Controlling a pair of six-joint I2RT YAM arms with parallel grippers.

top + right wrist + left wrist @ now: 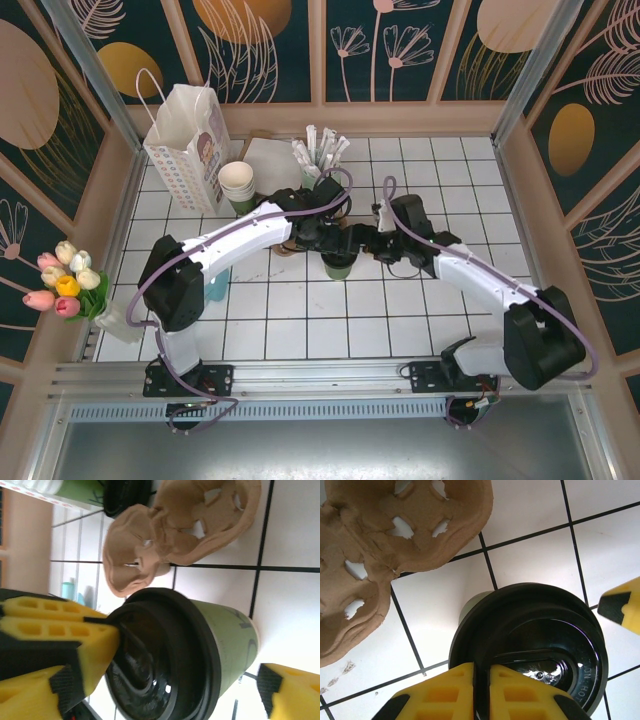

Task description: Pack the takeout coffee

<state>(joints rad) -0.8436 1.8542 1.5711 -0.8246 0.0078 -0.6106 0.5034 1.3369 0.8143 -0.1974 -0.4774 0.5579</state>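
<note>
On the tiled counter [400, 330], the pulp carrier [365, 555] lies just beside the takeout coffee [225, 635], which stands upright mid-counter. The left jaws are clenched on the rim of its black lid [530, 625]. The right jaws stand released, straddling the cup. We should close the right on the cup wall, below the lid, before the left lets go.

The worktop [440, 180] is white tile with dark grout lines. The coffee [338, 266] stands upright near the centre of the frame. A brown pulp carrier [370, 555] lies flat just beside it, to its left. In the upper left stands a paper bag [190, 150], a cup stack [237, 187] just to its right, then a cup of sticks [318, 158]. At the left edge stands a vase [112, 318] of tulips, with a pale blue object [217, 288] near it.
</note>
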